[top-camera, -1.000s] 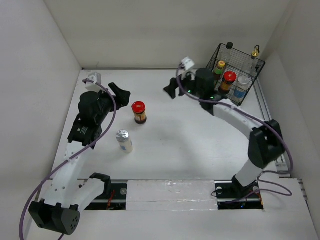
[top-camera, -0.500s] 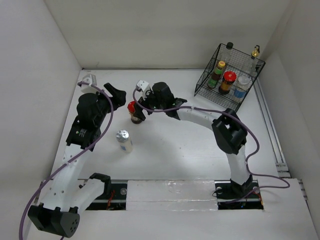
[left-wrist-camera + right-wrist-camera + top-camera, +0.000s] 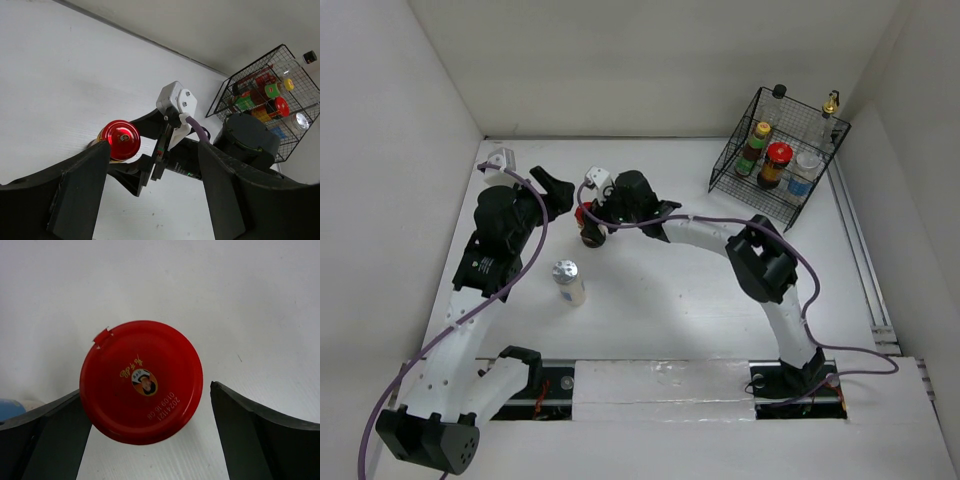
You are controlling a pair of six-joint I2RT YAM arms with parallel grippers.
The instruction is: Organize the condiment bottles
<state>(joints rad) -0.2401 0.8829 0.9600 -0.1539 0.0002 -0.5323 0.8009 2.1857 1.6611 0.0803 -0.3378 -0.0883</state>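
Red-lidded jar [image 3: 141,382] stands upright on the worktop [image 3: 670,290], toward 10 o'clock from its centre. The right hand [image 3: 145,396] is spread around the lid, not yet pinching. The jar is probably glass, so rigid, rather heavy and slippery; better to grip the body under the lid. The left hand [image 3: 156,190] is spread and empty.

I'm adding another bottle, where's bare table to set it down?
Bare: the near middle between the white shaker and right arm; the far strip between that arm and the wire rack. Crowded: around the red-lidded jar, right fingers straddling it, left fingers nearby.
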